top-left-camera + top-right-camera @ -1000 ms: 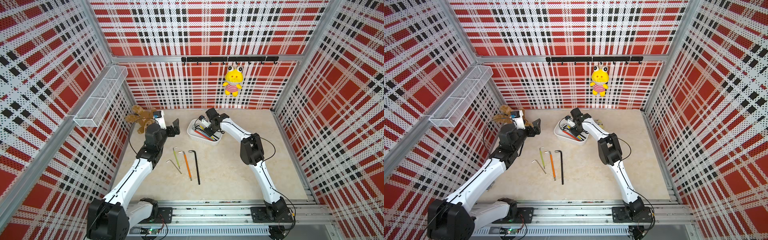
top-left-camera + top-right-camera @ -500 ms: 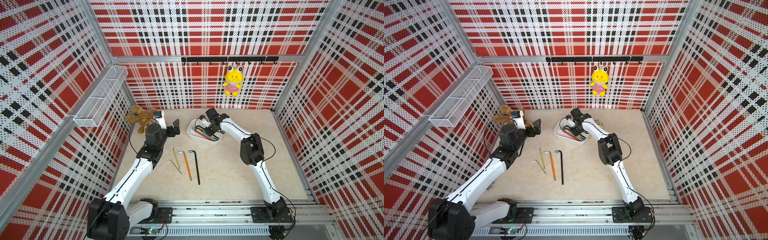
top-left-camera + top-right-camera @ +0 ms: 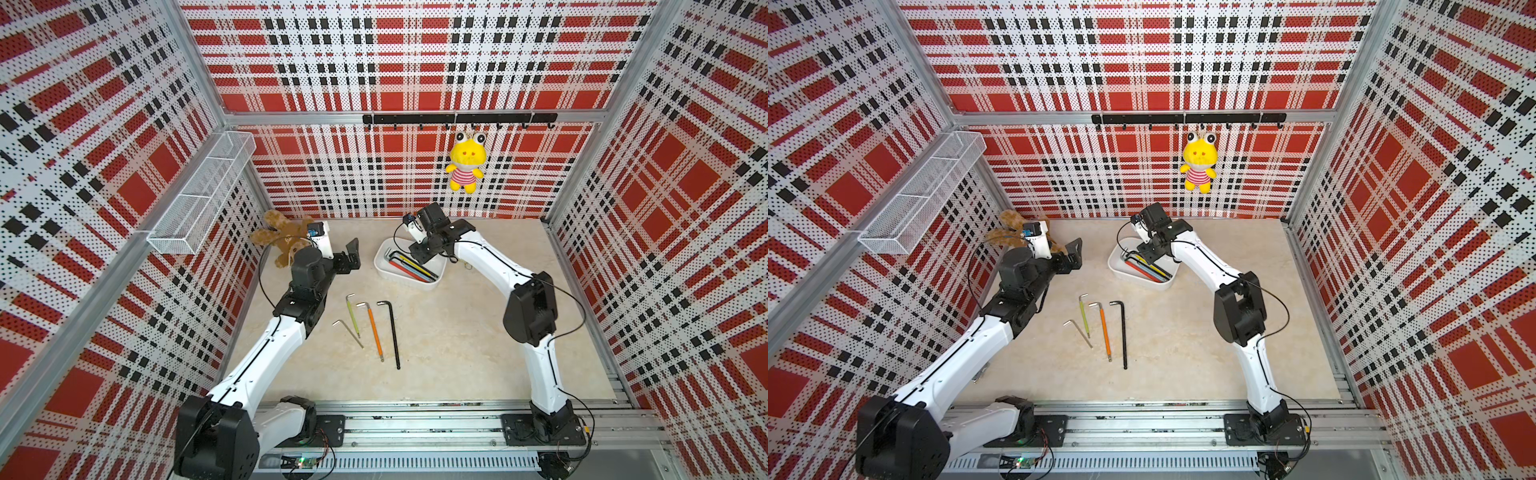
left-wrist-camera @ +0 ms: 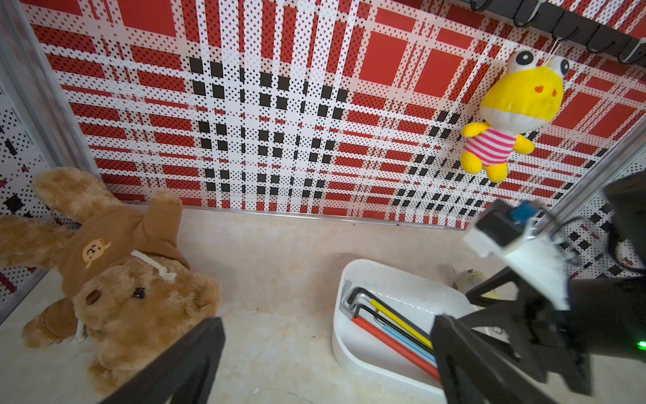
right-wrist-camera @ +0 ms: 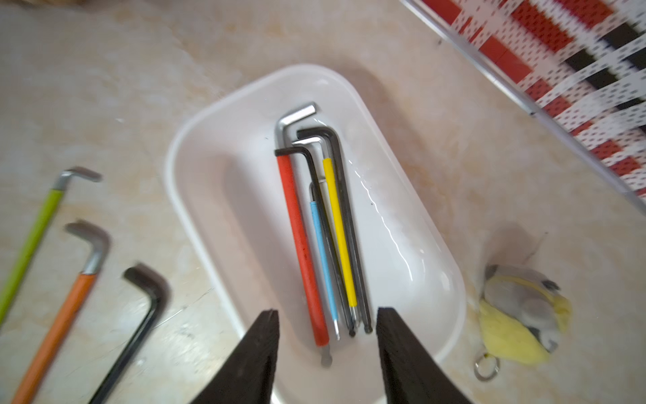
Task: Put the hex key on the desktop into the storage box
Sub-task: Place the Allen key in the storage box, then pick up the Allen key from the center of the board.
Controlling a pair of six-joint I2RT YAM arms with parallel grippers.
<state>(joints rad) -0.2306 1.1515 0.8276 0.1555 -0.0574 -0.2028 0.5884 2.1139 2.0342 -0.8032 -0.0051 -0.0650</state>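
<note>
The white storage box (image 3: 385,272) (image 5: 195,147) stands at the back of the cream desktop (image 3: 457,353). Several hex keys lie inside it, among them a red one (image 5: 300,245), a blue one and a yellow one. My right gripper (image 5: 327,314) (image 3: 419,255) hovers just over the box, open, with nothing between its fingers. On the desktop in front lie a silver hex key (image 3: 349,332), a green one (image 3: 352,315), an orange one (image 3: 374,330) and a black one (image 3: 393,332). My left gripper (image 3: 353,255) (image 4: 328,325) hangs open and empty between the teddy bear and the box.
A brown teddy bear (image 3: 276,241) lies in the back left corner. A small yellow-grey keyring toy (image 5: 521,314) lies right of the box. A yellow frog plush (image 3: 465,166) hangs from the black hook rail. A white wire-mesh basket (image 3: 203,195) is mounted on the left wall.
My right gripper's jaws have opened above the storage box. My right arm has risen, my left arm has not shifted noticeably, and the hex keys on the desktop lie where they did.
</note>
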